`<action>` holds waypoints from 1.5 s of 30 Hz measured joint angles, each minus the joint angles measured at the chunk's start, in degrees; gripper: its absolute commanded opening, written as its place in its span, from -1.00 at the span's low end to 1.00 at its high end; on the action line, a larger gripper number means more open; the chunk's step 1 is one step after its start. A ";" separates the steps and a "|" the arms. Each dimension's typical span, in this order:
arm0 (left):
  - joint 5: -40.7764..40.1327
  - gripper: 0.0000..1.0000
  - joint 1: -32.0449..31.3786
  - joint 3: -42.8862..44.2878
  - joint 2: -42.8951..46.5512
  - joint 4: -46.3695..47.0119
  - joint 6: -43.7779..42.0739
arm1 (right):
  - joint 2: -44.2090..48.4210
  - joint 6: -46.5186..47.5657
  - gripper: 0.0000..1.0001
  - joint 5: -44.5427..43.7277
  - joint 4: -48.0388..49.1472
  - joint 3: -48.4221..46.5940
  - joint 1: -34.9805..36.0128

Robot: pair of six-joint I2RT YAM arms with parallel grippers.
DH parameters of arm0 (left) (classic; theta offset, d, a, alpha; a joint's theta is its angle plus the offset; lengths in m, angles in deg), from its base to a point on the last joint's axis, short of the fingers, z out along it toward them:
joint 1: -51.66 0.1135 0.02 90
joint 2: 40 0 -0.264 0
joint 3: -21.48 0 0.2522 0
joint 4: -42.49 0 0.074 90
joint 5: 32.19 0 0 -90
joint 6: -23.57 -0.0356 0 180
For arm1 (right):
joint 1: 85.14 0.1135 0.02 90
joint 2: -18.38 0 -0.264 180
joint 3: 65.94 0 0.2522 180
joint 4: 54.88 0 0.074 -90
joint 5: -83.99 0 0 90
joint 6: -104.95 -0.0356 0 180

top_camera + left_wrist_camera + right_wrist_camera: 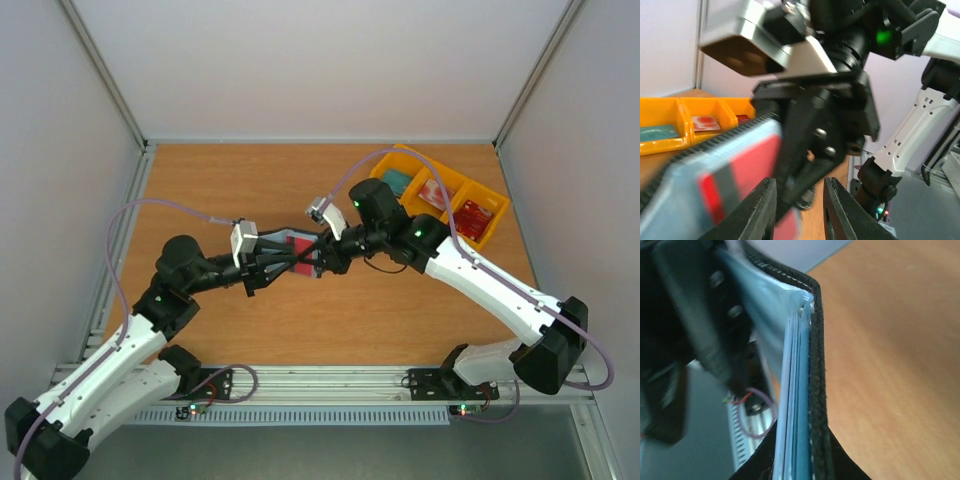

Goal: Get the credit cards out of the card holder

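Card pull in hand: both arms meet over the middle of the desk [230, 190], wallet held up between them.
The right hand [800, 460] is clamped on the edge of the grey-blue card holder [700, 175], lifted off the desk. A red card [750, 170] pokes out toward the left hand [797, 210], whose fingers [765, 210] stand slightly apart at its corner; can't tell if they pinch it. Next likely needs a firm pinch and a straight pull out of the pocket, with the wallet braced.
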 measured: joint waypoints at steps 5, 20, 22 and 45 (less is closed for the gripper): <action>-0.90 -0.48 0.63 -0.07 1.05 -0.22 2.38 | 2.27 4.24 -0.97 10.54 1.44 3.63 0.04; 4.11 -0.25 0.83 -0.55 2.99 -0.02 4.20 | 5.35 9.86 -0.96 15.50 2.73 4.90 -1.14; 4.46 -0.24 0.83 -0.57 3.13 0.04 4.37 | 5.75 10.10 -0.96 15.63 2.86 5.03 -1.31; 6.10 -0.50 1.57 -0.98 2.58 0.90 3.17 | 5.88 11.61 -0.97 21.57 3.69 5.07 -2.91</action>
